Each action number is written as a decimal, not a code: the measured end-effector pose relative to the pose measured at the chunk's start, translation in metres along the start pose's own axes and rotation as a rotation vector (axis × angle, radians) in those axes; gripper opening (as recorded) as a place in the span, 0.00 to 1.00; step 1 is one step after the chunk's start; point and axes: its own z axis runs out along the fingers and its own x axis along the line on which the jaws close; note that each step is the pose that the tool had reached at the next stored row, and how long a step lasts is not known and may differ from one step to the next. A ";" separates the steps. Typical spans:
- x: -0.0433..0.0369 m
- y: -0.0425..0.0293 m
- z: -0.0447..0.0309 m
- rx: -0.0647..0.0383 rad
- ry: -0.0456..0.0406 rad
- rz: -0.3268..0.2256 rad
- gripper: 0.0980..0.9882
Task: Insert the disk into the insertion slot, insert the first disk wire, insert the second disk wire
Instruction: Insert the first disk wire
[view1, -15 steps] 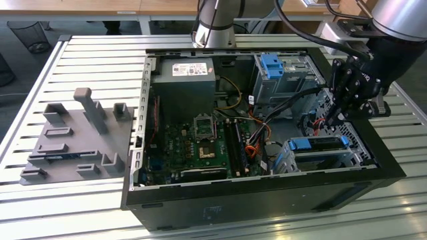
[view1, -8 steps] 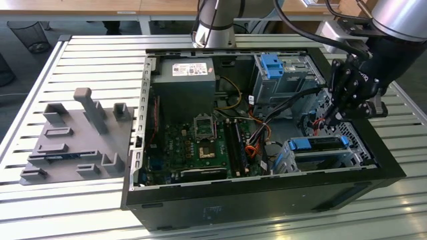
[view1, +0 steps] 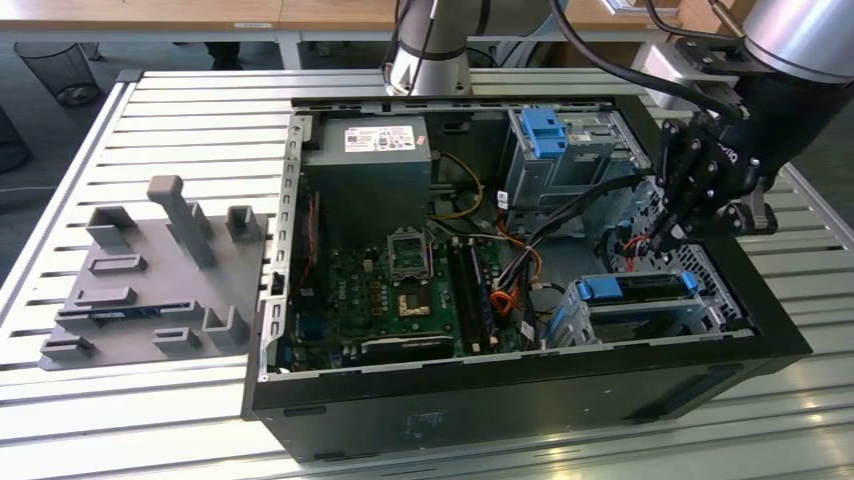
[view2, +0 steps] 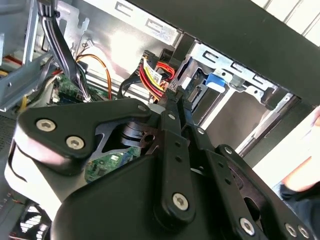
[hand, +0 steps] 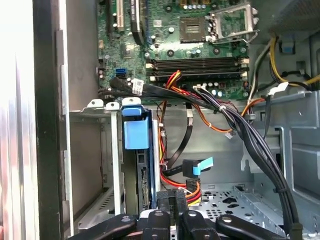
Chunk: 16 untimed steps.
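An open computer case (view1: 534, 400) is seen lying on the slatted bench (view1: 174, 110), with a grey fixture plate (view1: 147, 290) set beside it toward the exterior view's left. The disk (view1: 627, 288) in its blue caddy is already seated in the insertion slot (view1: 674, 318), the low grey cage in the case corner toward the exterior view's right; a taller cage (view1: 581, 150) bearing a blue latch (view1: 545, 128) is placed further back. The pincer (view1: 663, 238) is lowered into the case just beside the slot, between the two cages. In both wrist views its fingertips (view2: 172, 97) are found clenched, drawn close against each other, with the blue caddy end of the disk (hand: 136, 131) just beyond them. A bundle of red and yellow wires (hand: 176, 184) is seen right at the fingertips; whether it is pinched cannot be told. A black wire with a light blue tab (hand: 199, 167) is draped nearby, apart from the disk.
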 end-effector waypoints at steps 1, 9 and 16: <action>0.0000 0.0000 0.0000 0.001 0.0004 -0.016 0.07; 0.0045 0.0060 0.0004 0.023 0.0005 -0.043 0.07; 0.0130 0.0081 0.0015 0.027 0.0003 -0.044 0.07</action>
